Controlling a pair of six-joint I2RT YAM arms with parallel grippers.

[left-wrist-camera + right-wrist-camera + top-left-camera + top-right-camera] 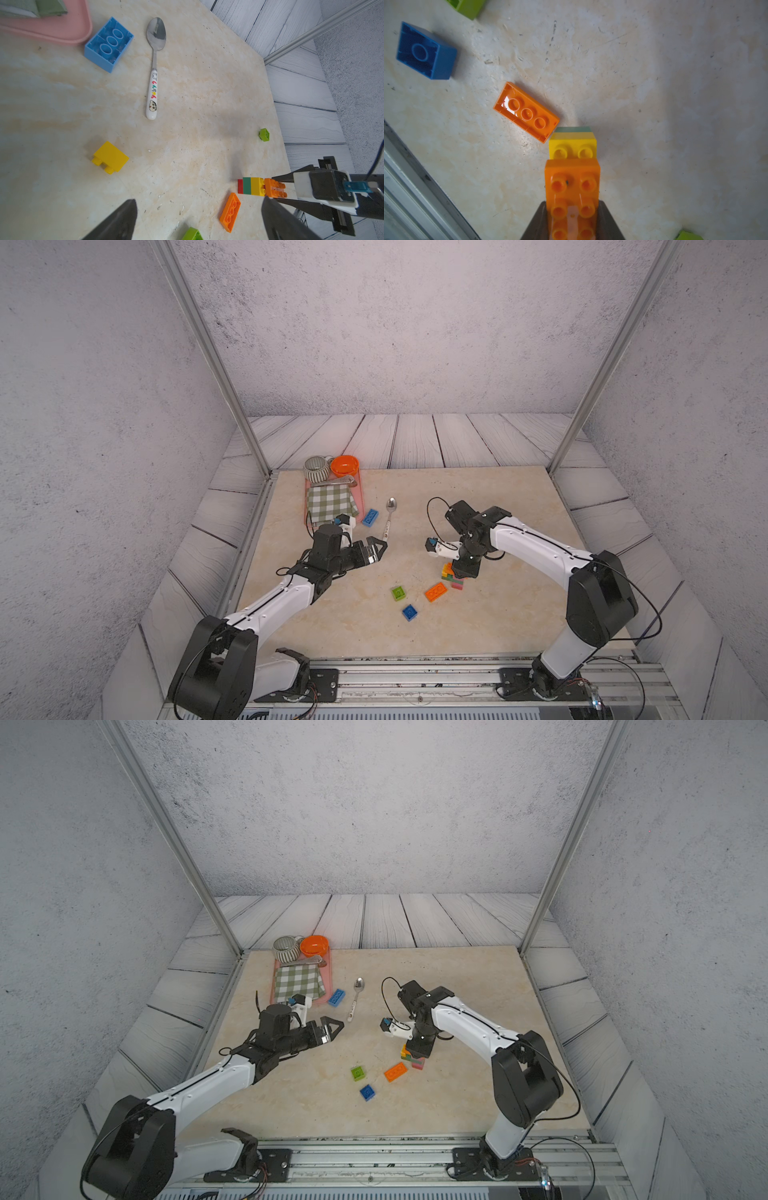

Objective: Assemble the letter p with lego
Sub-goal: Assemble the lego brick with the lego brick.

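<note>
Two fingers of the right gripper (572, 204) were clamped against the sides of the top orange brick (572, 182) of a small stack (252, 186), above yellow, green and red layers that seemed to rest on the table (498, 510). Loose lego lay nearby: an upturned orange oblong brick (436, 591) just beside the stack, a lime square (398, 593), a blue square (409, 612), and a light-blue oblong (370, 517) between the pink tray (62, 35) and the spoon (390, 516). The left gripper (380, 549) hovered wide open near the spoon's handle, holding nothing.
</note>
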